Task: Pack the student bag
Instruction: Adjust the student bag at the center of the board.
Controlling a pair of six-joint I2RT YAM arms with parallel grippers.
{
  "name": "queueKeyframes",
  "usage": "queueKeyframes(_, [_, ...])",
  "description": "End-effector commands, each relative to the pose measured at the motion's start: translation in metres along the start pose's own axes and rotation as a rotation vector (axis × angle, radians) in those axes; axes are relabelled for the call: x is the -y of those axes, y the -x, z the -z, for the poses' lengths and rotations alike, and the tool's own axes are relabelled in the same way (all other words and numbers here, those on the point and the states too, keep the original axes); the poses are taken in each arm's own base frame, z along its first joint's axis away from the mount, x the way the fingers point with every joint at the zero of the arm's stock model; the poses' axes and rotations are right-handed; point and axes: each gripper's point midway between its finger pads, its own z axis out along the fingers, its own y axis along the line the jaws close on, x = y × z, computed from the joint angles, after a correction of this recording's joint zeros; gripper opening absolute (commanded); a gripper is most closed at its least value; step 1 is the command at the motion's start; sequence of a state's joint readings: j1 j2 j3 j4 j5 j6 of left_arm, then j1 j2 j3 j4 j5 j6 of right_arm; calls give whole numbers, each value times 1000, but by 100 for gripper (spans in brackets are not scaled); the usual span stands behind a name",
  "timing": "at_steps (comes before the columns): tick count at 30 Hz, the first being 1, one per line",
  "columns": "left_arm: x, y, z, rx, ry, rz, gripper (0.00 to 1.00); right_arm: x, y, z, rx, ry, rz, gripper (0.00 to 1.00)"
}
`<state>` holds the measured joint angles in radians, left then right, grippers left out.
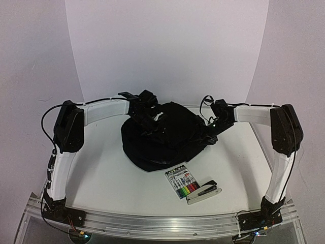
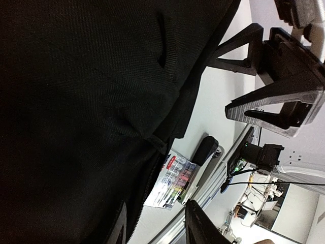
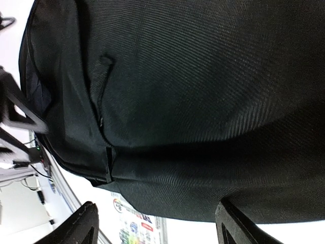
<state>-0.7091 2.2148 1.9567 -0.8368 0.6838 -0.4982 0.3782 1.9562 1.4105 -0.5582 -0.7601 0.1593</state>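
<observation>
The student bag (image 1: 163,134) is a soft black backpack slumped in the middle of the table. It fills most of the left wrist view (image 2: 86,112) and the right wrist view (image 3: 203,101). My left gripper (image 1: 148,121) is over the bag's far left side. In its own view (image 2: 160,229) the jaws stand partly open, with the bag's zipper edge by one finger (image 2: 118,230). My right gripper (image 1: 212,128) is at the bag's right side. Its jaws (image 3: 160,226) are wide apart, just off the fabric and holding nothing.
A clear pack of coloured markers (image 1: 182,182) lies in front of the bag, with a black and silver stapler (image 1: 203,191) to its right. Both also show in the left wrist view, markers (image 2: 173,182) and stapler (image 2: 205,150). The table's metal front rail (image 1: 162,222) runs below them.
</observation>
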Motion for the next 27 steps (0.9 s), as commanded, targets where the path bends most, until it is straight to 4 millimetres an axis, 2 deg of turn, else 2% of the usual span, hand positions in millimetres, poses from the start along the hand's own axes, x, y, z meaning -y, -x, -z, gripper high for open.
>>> queueKeyframes(1, [25, 5, -8, 7, -39, -21, 40, -2, 5, -14, -2, 60, -47, 80])
queueKeyframes(7, [12, 14, -21, 31, -3, 52, 41, 1, 7, -32, -20, 105, -92, 79])
queueKeyframes(11, [3, 12, -28, 19, 11, 94, 40, -9, 5, -42, -43, 141, -90, 76])
queueKeyframes(16, [-1, 8, -26, 27, 41, 99, 41, -24, -4, -53, -72, 168, -72, 75])
queueKeyframes(21, [-4, 4, -15, 68, 94, 77, 43, -31, -9, -51, -76, 172, -61, 75])
queueKeyframes(27, [-2, -3, -26, 76, 150, 38, 43, -36, -10, -34, -45, 167, -41, 74])
